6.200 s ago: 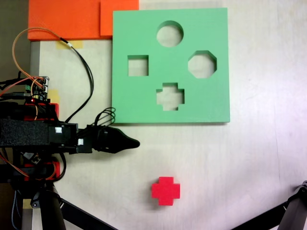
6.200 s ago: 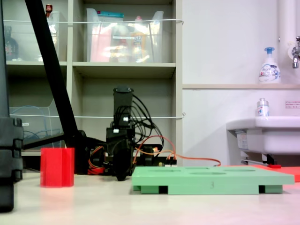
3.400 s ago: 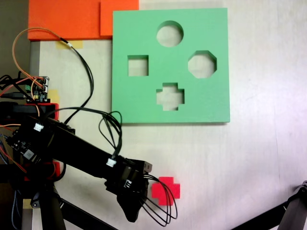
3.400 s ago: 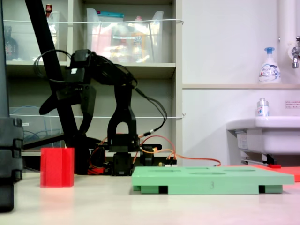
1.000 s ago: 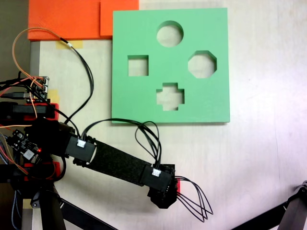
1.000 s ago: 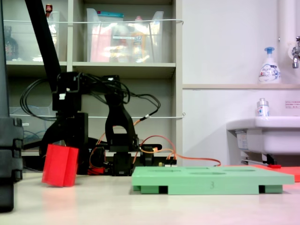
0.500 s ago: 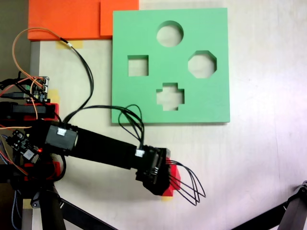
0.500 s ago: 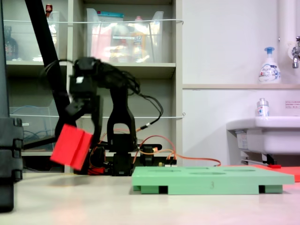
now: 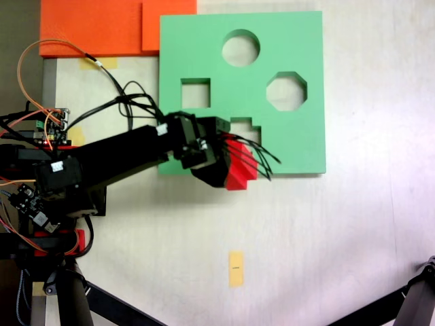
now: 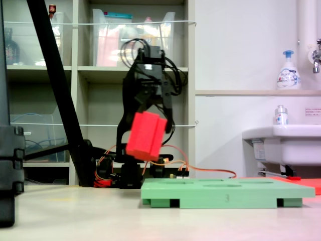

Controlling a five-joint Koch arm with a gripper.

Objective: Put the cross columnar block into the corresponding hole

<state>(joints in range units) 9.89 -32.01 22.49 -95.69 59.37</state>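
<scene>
Transport step, block is airborne. The tool [image 10: 150, 120] is clamped on the small bright red plus-shaped block [image 10: 146, 135], carrying it clear of the pale table [image 9: 353, 231], above the near-left edge of the square green foam board [image 10: 225, 193] as the low fixed view shows it. Block hangs tilted, top leaning right in that view, not square to the board.

From the top-down fixed view the red block [image 9: 239, 166] sits at about 7 o'clock of the plus-shaped cutout [image 9: 246, 126], overlapping the board's lower edge [image 9: 292, 163]. The arm and tool [image 9: 224, 163] cover the left and lower part of that cutout; just its top right corner shows. Round cutout [image 9: 240, 47] at 12 o'clock on the board, square one [image 9: 195, 93] at 9, octagonal [image 9: 286, 92] at 3, all empty.

A yellow tape strip [image 9: 235, 268] lies on the table at 6 o'clock of the board, well apart from it.

My read: pick is done, insertion is not. Next move needs a short shift toward 1 o'clock to centre over the plus cutout, wrist levelled so the block's base is flat, arms of the plus rotated to match the hole, then straight down. Risk: tilted entry catches a foam edge and jams or shoves the board.
</scene>
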